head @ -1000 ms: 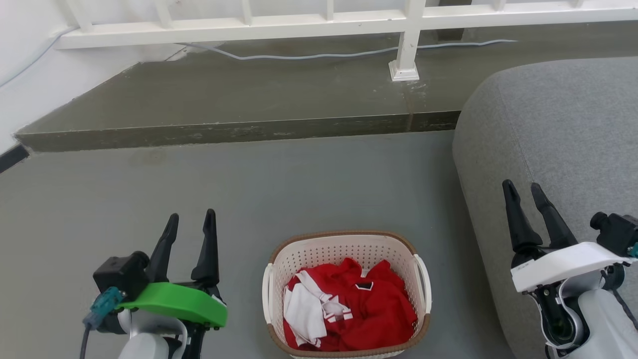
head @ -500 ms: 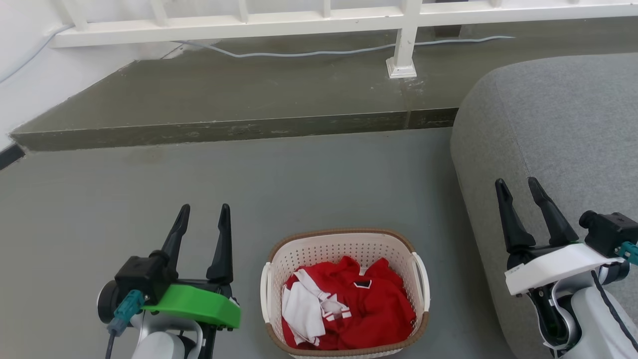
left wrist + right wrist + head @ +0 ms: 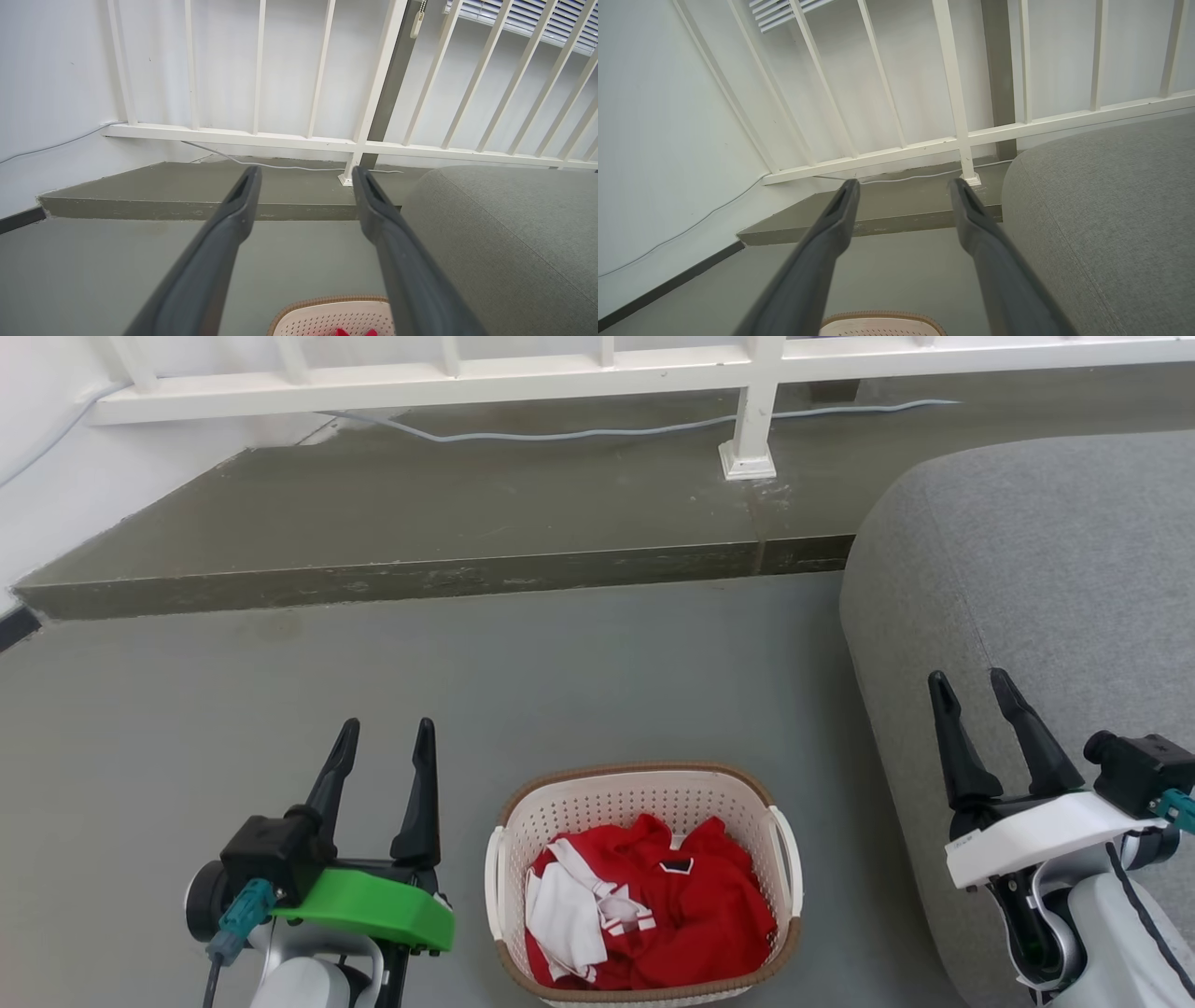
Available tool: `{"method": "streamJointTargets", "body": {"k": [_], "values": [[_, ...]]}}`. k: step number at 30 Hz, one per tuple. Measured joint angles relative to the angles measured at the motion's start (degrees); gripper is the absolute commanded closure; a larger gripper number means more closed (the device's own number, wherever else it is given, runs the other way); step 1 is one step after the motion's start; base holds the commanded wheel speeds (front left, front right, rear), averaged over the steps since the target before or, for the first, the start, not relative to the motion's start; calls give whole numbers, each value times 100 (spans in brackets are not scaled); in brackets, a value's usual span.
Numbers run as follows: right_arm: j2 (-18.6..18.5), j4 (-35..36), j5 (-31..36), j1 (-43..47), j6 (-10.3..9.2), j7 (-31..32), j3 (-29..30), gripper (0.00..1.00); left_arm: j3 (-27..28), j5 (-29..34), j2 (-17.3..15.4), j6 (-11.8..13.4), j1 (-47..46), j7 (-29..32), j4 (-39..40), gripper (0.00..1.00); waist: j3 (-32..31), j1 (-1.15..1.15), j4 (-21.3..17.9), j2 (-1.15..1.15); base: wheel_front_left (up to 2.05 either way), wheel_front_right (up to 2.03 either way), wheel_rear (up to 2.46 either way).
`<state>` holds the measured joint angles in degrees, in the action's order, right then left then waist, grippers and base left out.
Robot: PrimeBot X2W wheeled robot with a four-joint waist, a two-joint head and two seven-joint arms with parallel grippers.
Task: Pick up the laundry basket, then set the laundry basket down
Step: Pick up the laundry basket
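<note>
The laundry basket (image 3: 635,801) is seen upright on the grey floor (image 3: 560,681) at approx. 6 o'clock in the head view. A brown rim is shown round its top. It is part-filled w/ a red garment (image 3: 709,915) and a white garment (image 3: 560,915), the latter at the heap's 9 o'clock side. A white handle is set on each side – left handle (image 3: 493,887), right handle (image 3: 789,859) – and neither is touched by a finger.

The left end effector (image 3: 388,724) is held at the basket's 9 o'clock, just beside it but apart. Its fingers are spread w/ nothing between them & pointed toward 12 o'clock. A green cover (image 3: 364,905) is fitted behind the fingers.

The right end effector (image 3: 966,676) is held at the basket's 3 o'clock, well apart from it, fingers likewise parted & empty. A white cover (image 3: 1036,831) is fitted behind them. The 3 o'clock side of the view is taken up by a grey upholstered seat (image 3: 1027,551).

In the left wrist view the basket's far rim is caught at 6 o'clock, between the two dark fingers. In the right wrist view a strip of brown rim is caught at 6 o'clock too.

At the basket's 12 o'clock, well apart, a raised step (image 3: 467,513) is crossed by a pale cable (image 3: 579,432). A white railing (image 3: 467,378) is set behind it, w/ one post footed on the step.
</note>
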<state>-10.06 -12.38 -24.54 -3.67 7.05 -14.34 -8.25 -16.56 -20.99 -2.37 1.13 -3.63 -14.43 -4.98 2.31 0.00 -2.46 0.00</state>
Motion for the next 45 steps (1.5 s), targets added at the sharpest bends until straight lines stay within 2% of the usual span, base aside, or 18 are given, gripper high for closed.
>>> {"method": "streamJointTargets", "body": {"k": [11,21,32,36,45], "values": [[62,-11,42,-45,0,0,22,0,-9,-1,-1,75,-9,1,47,0,62,0,-44,0,0,0,0],[70,-12,31,-73,1,0,98,0,-81,-1,-1,133,-71,0,92,0,366,0,-109,0,0,0,0],[-118,-174,-87,-337,1,0,-26,0,-250,-51,-1,201,-407,0,31,0,947,0,-150,0,0,0,0],[-134,-236,-283,-472,1,0,-74,0,-358,-279,-2,221,-567,0,-101,0,1216,0,-152,0,0,0,0],[-312,-758,-443,-854,1,-1,-327,0,-552,-296,-1,277,-1079,0,-593,0,1877,0,-112,0,0,0,0]]}}
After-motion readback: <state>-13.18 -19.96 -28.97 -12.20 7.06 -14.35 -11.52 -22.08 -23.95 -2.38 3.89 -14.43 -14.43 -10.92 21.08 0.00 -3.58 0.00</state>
